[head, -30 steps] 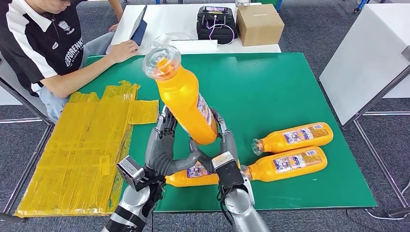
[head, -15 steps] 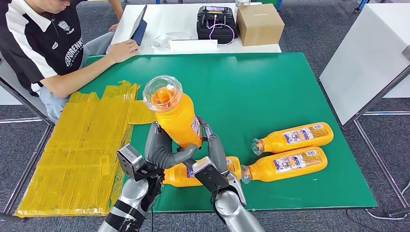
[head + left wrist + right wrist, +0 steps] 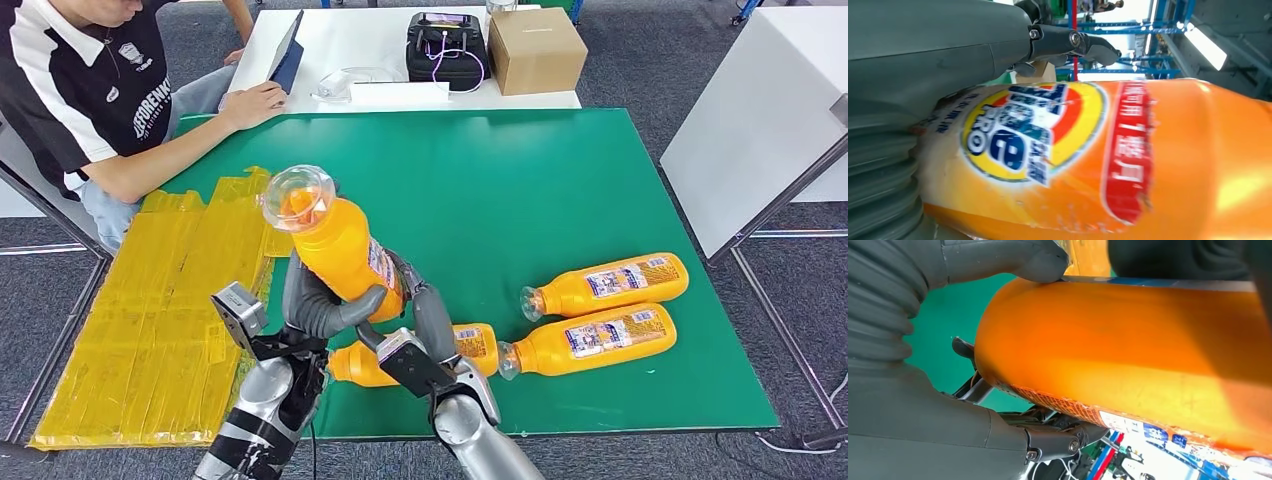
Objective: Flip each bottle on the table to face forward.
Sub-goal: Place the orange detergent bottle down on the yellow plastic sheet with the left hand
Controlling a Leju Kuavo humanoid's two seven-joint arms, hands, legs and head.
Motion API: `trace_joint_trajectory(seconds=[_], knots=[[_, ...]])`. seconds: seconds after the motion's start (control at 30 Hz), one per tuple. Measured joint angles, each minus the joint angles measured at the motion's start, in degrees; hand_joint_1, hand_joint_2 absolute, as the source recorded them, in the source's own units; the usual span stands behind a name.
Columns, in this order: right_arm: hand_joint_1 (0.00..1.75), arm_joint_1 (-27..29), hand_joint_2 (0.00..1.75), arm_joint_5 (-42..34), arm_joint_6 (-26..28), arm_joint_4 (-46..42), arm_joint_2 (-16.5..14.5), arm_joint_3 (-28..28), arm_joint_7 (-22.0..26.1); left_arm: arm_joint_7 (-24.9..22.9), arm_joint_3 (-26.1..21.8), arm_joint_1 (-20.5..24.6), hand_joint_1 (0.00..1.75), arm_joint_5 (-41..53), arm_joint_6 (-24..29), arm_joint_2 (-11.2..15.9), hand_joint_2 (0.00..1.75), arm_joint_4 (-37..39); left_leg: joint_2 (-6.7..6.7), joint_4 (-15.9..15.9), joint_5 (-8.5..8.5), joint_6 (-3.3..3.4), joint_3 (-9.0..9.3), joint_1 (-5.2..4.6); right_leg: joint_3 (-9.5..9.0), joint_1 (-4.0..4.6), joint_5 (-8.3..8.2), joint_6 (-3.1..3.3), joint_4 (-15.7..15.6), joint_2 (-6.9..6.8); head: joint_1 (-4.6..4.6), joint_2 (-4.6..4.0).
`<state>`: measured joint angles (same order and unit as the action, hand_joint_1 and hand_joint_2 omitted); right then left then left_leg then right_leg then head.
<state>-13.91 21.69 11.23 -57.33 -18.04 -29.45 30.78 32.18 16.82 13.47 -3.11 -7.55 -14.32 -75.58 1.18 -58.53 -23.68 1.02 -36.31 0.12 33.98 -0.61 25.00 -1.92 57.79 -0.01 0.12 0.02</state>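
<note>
Orange and lifted clear of the green surface (image 3: 560, 190), the held bottle (image 3: 340, 250) is clamped from both sides: the left hand (image 3: 312, 303) wraps its fingers (image 3: 322, 312) around the lower body, and the right hand (image 3: 425, 335) presses its fingers (image 3: 432, 318) against the opposite flank. Its clear domed cap (image 3: 297, 197) tilts up and away from the fingers, toward the yellow plastic sheet (image 3: 170, 300). In the left wrist view the bottle's round blue-and-yellow logo (image 3: 1023, 132) lies just past the thumb; in the right wrist view the bare orange base (image 3: 1128, 350) sits between thumb and dark fingers.

Directly beneath the two hands a second bottle (image 3: 400, 360) lies on its side, partly hidden by the right hand. Beyond the right fingers two more bottles lie flat, side by side and nearly touching: the farther one (image 3: 607, 284) and the nearer one (image 3: 588, 340), both caps pointing toward the hands.

A seated person rests a hand (image 3: 255, 103) on the far corner of the surface. Behind it a white table carries a cardboard box (image 3: 537, 48) and a black case (image 3: 447, 45).
</note>
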Motion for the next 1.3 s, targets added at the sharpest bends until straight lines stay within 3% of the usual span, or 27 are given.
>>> trace_joint_trajectory(seconds=[0.03, 0.13, 0.17, 0.63, 0.67, 0.77, 0.8, 0.97, 1.07, 1.1, 1.2, 1.3], knots=[[1.75, -0.1, 1.75, 0.0, 0.0, 0.3, 0.0, -0.1, 0.0, 0.1, -0.1, 0.0, 0.13, 0.0, 0.2, 0.0, 1.75, -0.2, 0.0, 0.0, 0.0, 0.0, 0.0, 0.0, 0.0, 0.0, 0.0, 0.0, 0.0, 0.0, 0.0, 0.0], [1.75, -0.3, 1.75, 0.1, 0.0, 1.1, 0.0, -0.3, 0.1, 0.3, -0.1, 0.0, 1.4, 0.2, 0.6, 0.0, 1.75, -0.7, 0.0, 0.0, 0.0, 0.0, -0.01, 0.0, 0.0, 0.0, 0.0, 0.0, 0.0, 0.0, 0.01, 0.0], [1.75, -0.3, 1.75, 0.0, 0.0, 1.3, 0.0, -0.3, 0.1, 0.3, -0.1, -0.1, 1.71, 0.3, 0.7, 0.0, 1.75, -0.7, 0.0, 0.0, -0.01, 0.01, -0.01, 0.0, 0.0, 0.0, 0.0, 0.0, 0.0, 0.0, 0.01, 0.0], [1.75, 0.2, 1.75, -0.1, 0.8, 0.9, 0.0, -0.4, 0.5, 1.0, -0.1, -0.4, 1.75, 0.8, 1.6, 0.0, 1.75, -1.3, 0.0, 0.0, 0.0, 0.0, 0.0, 0.0, 0.02, -0.01, 0.0, 0.0, 0.0, 0.0, 0.01, 0.0], [1.62, 0.4, 1.75, 0.0, 0.9, 0.6, 0.0, -0.4, 0.5, 1.0, 0.0, -0.4, 1.75, 0.8, 1.6, 0.0, 1.75, -1.4, 0.0, 0.0, 0.0, 0.0, 0.0, 0.0, 0.02, -0.01, 0.0, 0.0, 0.0, 0.0, 0.01, 0.0], [0.31, 1.4, 1.75, 1.2, 2.7, -1.3, 0.1, -0.4, 0.5, 1.3, 0.1, -0.4, 1.75, 1.1, 1.8, 0.0, 1.75, -1.7, 0.01, 0.0, 0.0, 0.0, 0.0, 0.0, 0.02, -0.01, 0.0, 0.0, 0.0, 0.0, 0.0, 0.0], [0.0, 2.0, 1.75, 2.0, 3.7, -2.3, 0.2, -0.4, 0.4, 1.5, 0.2, -0.4, 1.75, 1.5, 2.2, -0.1, 1.75, -1.9, 0.01, 0.0, 0.0, 0.0, -0.01, 0.0, 0.02, -0.01, 0.0, 0.0, 0.0, 0.0, 0.01, 0.0], [0.0, 5.6, 1.75, 3.8, 5.9, -9.7, 0.9, -0.4, -0.4, 2.3, 0.4, -0.2, 1.75, 4.1, 5.1, -0.3, 1.75, -3.5, 0.01, 0.0, -0.02, 0.01, -0.01, -0.01, 0.02, -0.01, 0.0, 0.0, 0.0, 0.0, 0.02, 0.0], [0.0, 7.0, 0.44, 3.8, 6.1, -13.0, 1.4, -0.6, -0.5, 2.6, 0.4, -0.1, 1.75, 5.9, 7.2, -0.3, 1.75, -4.5, 0.02, 0.0, -0.02, 0.01, -0.01, -0.01, 0.01, -0.01, 0.0, 0.0, 0.0, -0.01, 0.02, 0.0], [0.0, 7.5, 0.44, 3.5, 6.1, -14.1, 1.6, -0.6, -0.4, 2.7, 0.4, 0.0, 1.75, 6.7, 8.2, -0.3, 1.75, -4.9, 0.02, 0.0, -0.02, 0.01, -0.01, -0.01, 0.01, -0.01, 0.0, 0.0, 0.0, -0.01, 0.02, 0.0], [0.0, 9.1, 1.75, 0.4, 5.1, -19.0, 2.4, -0.7, 0.4, 2.4, 0.1, 0.5, 1.75, 10.4, 12.6, -0.1, 1.75, -5.8, 0.02, 0.0, -0.01, 0.01, -0.01, -0.01, -0.01, -0.01, 0.0, 0.0, 0.0, -0.01, 0.02, 0.0], [0.0, 10.8, 1.75, -4.9, 0.9, -25.9, 4.0, -0.7, 0.5, 1.3, -1.5, 1.3, 1.75, 15.4, 17.8, 1.0, 1.75, -5.9, 0.01, 0.0, -0.01, 0.01, -0.01, -0.01, -0.01, -0.01, 0.0, 0.0, 0.0, 0.0, 0.02, 0.0]])
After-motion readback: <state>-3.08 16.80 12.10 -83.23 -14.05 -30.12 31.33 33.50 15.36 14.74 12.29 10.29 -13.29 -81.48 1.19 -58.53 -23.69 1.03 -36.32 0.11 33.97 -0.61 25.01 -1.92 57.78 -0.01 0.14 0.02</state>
